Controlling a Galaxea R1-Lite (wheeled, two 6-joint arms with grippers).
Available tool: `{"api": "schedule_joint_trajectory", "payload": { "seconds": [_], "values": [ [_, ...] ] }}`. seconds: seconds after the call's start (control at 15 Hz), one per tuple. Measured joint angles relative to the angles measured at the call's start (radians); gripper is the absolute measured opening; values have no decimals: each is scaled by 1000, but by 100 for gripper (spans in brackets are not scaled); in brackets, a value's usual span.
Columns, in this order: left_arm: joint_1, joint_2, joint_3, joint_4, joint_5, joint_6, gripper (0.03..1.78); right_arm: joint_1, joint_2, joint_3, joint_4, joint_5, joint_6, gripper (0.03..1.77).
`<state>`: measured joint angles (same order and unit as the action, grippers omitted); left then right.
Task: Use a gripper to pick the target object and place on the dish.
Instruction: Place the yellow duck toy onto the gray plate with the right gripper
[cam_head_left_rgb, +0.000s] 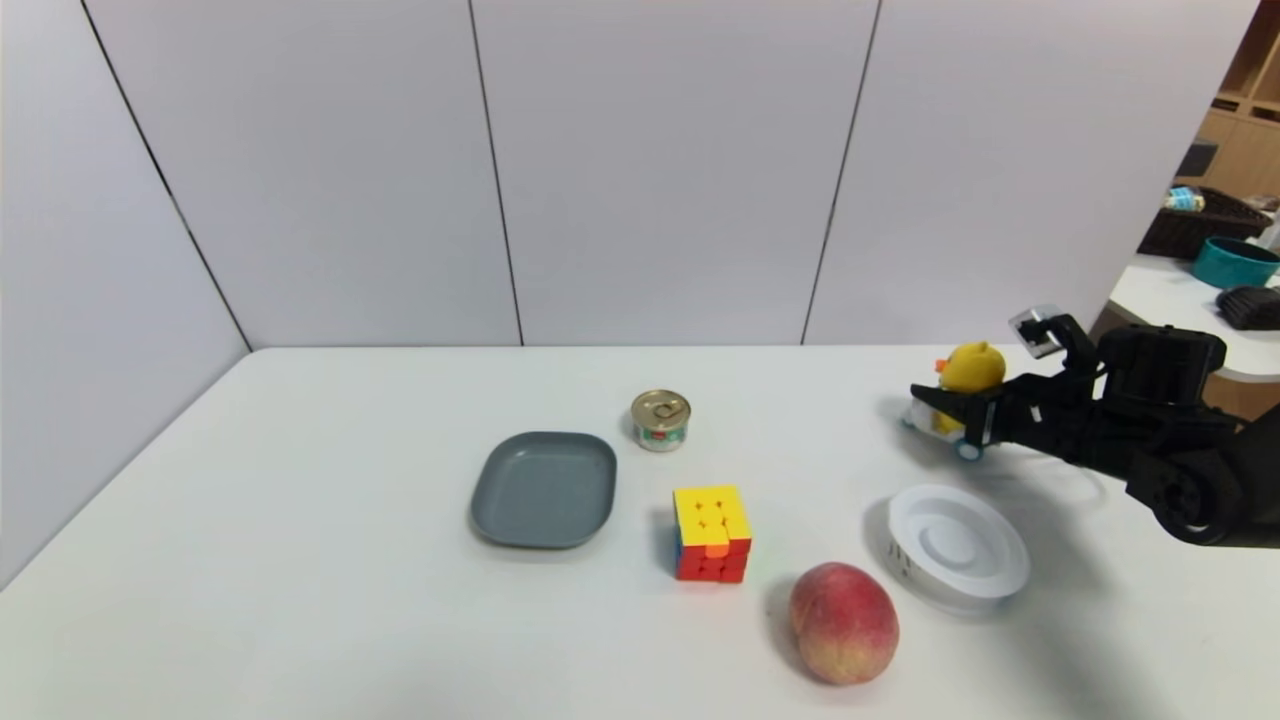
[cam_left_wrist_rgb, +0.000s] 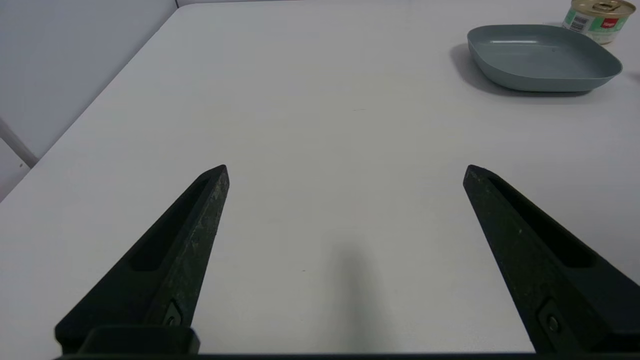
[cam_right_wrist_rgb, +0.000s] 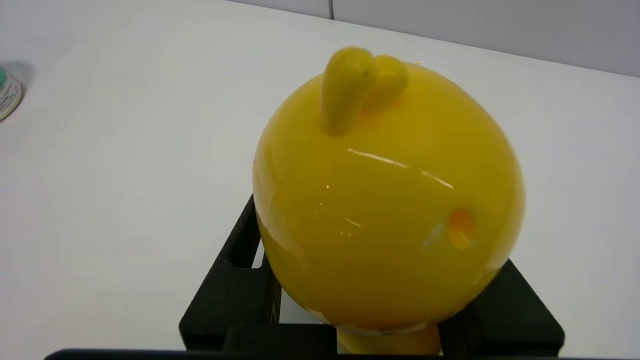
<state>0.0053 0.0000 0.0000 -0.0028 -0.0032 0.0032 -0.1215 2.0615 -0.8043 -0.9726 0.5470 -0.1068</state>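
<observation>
Head view: duck (cam_head_left_rgb: 972, 368) at the table's far right, near the back wall, upright on its white scooter (cam_head_left_rgb: 924, 418). Orange beak faces left. Right gripper (cam_head_left_rgb: 938, 398) comes in from the right, low and roughly level, one dark finger across the duck's body below the head. Silver block on top of the gripper, just beside the yellow head.

Right wrist view: big round head fills the middle, tuft on top. Black fingers flank the duck below it, part open, not yet closed on the body; their tips are hidden by the head. Whether the scooter wheels touch the table, cannot tell.

Left wrist view: left gripper (cam_left_wrist_rgb: 346, 172) hangs over the table's left part, fingers spread wide, nothing between them. Dish (cam_left_wrist_rgb: 545, 60) lies farther off, beside the can (cam_left_wrist_rgb: 600, 21).

Duck is well apart from the dish, which sits left of centre on the table (cam_head_left_rgb: 300, 520). Can stands just beyond the dish's right side. Cube (cam_head_left_rgb: 712, 533) right of the dish, yellow face up. Peach (cam_head_left_rgb: 844, 623) nearer the camera, right of the cube. Round white container (cam_head_left_rgb: 958, 541) between peach and duck.
</observation>
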Motion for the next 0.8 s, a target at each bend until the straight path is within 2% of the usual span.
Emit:
{"api": "schedule_joint_trajectory", "payload": {
  "seconds": [0.13,0.2,0.27,0.33,0.8],
  "values": [
    [0,0,0,0,0,0,169,0,-10,4,0,0,5,80],
    [0,0,0,0,0,0,169,1,-19,5,-1,1,13,66],
    [0,0,0,0,0,0,169,2,-30,6,0,4,20,36],
    [0,0,0,0,0,0,169,5,-41,5,0,5,24,41],
    [0,0,0,0,0,0,169,36,-111,7,3,4,42,41]
  ]
}}
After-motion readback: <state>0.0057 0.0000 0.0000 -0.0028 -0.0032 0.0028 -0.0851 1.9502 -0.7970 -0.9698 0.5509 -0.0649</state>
